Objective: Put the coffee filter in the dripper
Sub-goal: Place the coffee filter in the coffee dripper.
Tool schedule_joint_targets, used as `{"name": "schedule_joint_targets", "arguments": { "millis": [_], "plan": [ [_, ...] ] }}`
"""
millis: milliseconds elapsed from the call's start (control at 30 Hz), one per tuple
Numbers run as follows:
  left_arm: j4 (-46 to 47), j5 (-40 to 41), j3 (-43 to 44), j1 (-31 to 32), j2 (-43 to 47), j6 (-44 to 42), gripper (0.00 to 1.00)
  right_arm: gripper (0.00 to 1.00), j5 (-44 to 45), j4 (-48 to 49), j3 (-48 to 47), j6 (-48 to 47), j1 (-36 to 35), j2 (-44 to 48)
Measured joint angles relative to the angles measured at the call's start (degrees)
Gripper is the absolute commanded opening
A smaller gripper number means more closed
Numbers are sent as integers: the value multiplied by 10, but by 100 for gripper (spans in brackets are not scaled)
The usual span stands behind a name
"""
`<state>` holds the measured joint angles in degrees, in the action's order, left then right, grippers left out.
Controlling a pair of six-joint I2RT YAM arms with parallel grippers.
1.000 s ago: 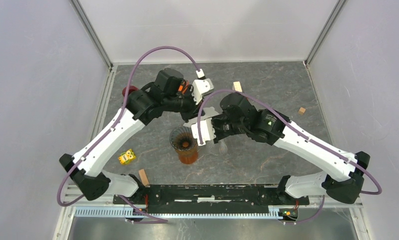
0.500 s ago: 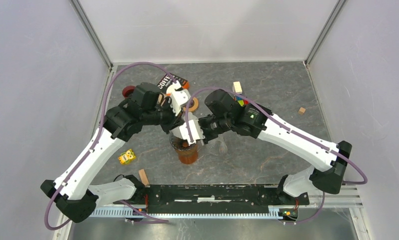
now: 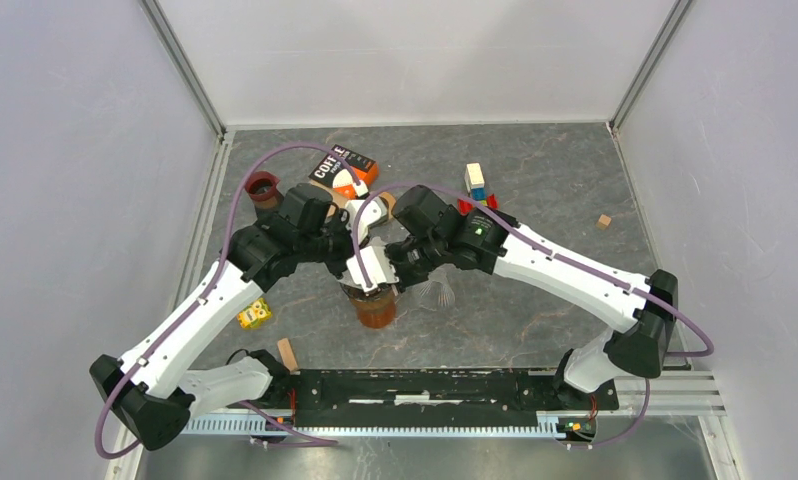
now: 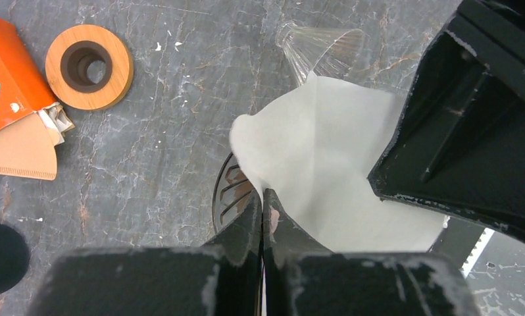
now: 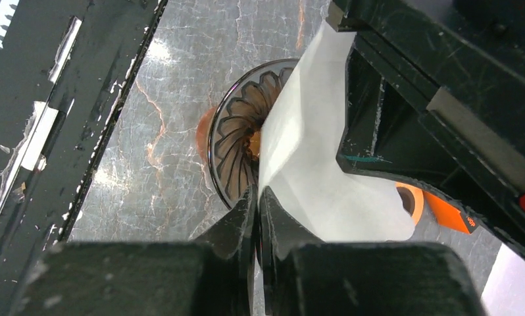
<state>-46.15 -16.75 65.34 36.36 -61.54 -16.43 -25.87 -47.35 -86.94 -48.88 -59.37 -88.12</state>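
– Pale walls (image 3: pixel 75 200) are closing in the cell on three sides, and the dark marbled bench (image 3: pixel 575 170) is carrying everything. Which step are you working?

– I'm working the placing itself. Both arms are meeting over the middle of the bench, and I'm holding the coffee filter (image 4: pixel 325 164) between them. It's hanging right over the dripper (image 5: pixel 237 151), which is sitting on an amber cup (image 3: pixel 377 312). The paper is hanging partly opened and overlapping the rim. I'm judging it not yet seated.

– And the end effectors?

– The left end effector (image 4: pixel 263 195) is pinching one edge of the paper, fingers together. The right end effector (image 5: pixel 256 192) is looking clamped on the opposite edge the same way.

– Next move?

– I'm thinking it calls for lowering the paper, centred, into the ribbed funnel. Then I'd be releasing one side at a time so it isn't springing out.

– Any clutter?

– A clear glass cone (image 4: pixel 319 46) is lying just beside the dripper. An orange filter pack (image 3: pixel 340 168), a wooden ring (image 4: pixel 89 66) and a yellow toy (image 3: pixel 254 314) are lying farther off.
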Motion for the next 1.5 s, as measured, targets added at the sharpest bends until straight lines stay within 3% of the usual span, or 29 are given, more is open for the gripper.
{"name": "schedule_joint_targets", "arguments": {
  "millis": [467, 800, 1267, 1500],
  "plan": [
    [17, 2, -20, 0, 6, -1, 12, 34, 16, -7, -1, 0, -23, -1],
    [22, 3, -31, 0, 11, -2, 35, 51, 21, -16, -4, -4, -40, -20],
    [40, 42, -49, 0, 11, -35, 61, 55, 101, 0, 19, -7, -72, -31],
    [48, 42, -50, 1, 11, -45, 64, 52, 126, 16, 36, -12, -74, -31]
  ]
}}
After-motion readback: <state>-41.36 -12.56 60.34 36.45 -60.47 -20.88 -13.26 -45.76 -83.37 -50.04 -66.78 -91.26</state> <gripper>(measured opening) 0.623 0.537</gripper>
